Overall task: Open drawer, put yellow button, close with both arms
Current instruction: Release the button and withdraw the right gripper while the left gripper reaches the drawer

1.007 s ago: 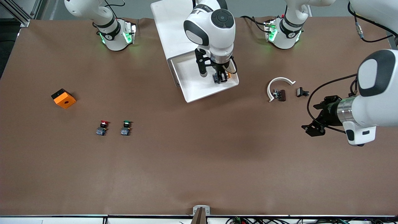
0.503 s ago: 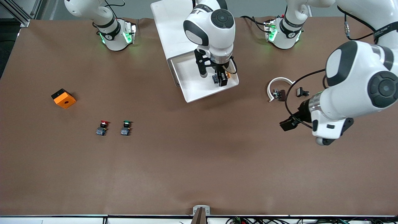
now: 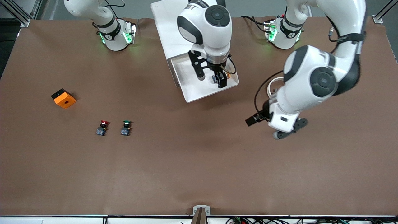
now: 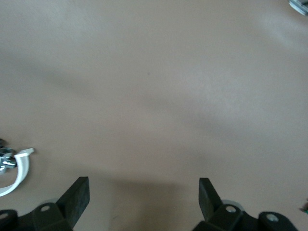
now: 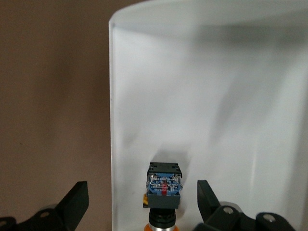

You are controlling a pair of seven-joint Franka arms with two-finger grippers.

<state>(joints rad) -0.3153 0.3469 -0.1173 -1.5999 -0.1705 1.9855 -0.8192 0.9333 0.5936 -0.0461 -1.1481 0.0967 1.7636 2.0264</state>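
Although having the yellow button [image 5: 164, 185] lying inside the open drawer [image 3: 194, 88], upper centre of frame, hovering over it with right gripper [image 3: 218, 80] spread, empty; hanging left gripper [image 4: 143, 191] open (holding nothing) over bare table [image 3: 186, 171], mid-frame; seemingly needing only the closing.

Even overhead light, soft shadows under arms; wrist views slightly blurred.

Smooth white plastic drawer [image 3: 192, 87]; matt brown table [image 3: 199, 161].
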